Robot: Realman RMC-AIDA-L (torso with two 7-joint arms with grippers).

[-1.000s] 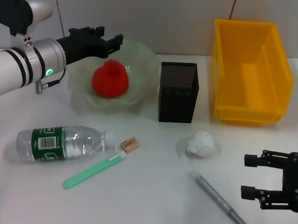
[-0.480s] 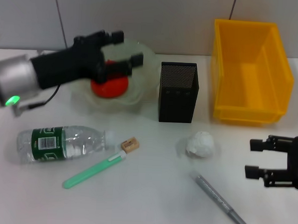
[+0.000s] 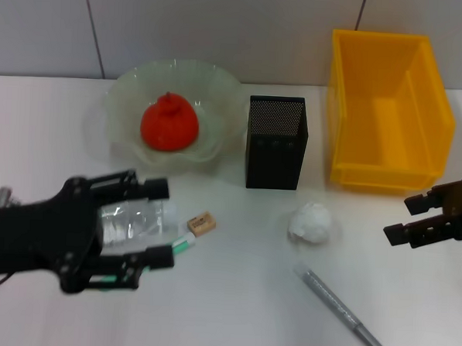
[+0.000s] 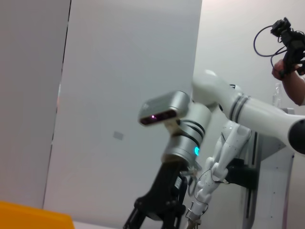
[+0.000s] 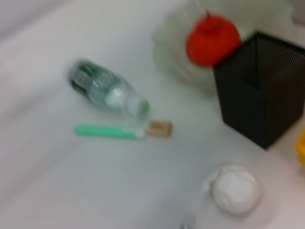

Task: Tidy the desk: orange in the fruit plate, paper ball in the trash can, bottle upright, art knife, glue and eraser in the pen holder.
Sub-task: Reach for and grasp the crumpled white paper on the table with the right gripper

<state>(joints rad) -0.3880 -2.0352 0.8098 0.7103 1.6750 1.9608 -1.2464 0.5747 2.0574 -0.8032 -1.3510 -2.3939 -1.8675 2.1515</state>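
Observation:
The bottle (image 3: 131, 223) lies on its side at the front left, its label end hidden under my left gripper (image 3: 162, 222). That gripper is open, with its fingers high above the bottle. The orange (image 3: 170, 123) sits in the fruit plate (image 3: 216, 87). The eraser (image 3: 201, 223) and the tip of the green art knife (image 3: 182, 244) lie beside the bottle's cap. The paper ball (image 3: 312, 222) lies in front of the pen holder (image 3: 276, 143). My right gripper (image 3: 403, 218) is open and empty, to the right of the paper ball.
The yellow trash can (image 3: 378, 177) stands at the back right. A grey pen-like stick (image 3: 340, 309) lies at the front, right of centre. The right wrist view shows the bottle (image 5: 107, 90), knife (image 5: 105, 131), eraser (image 5: 159, 128) and paper ball (image 5: 235, 188).
My left arm swung from over the fruit plate up and forward to above the bottle. My right gripper moved back and slightly right, toward the trash can.

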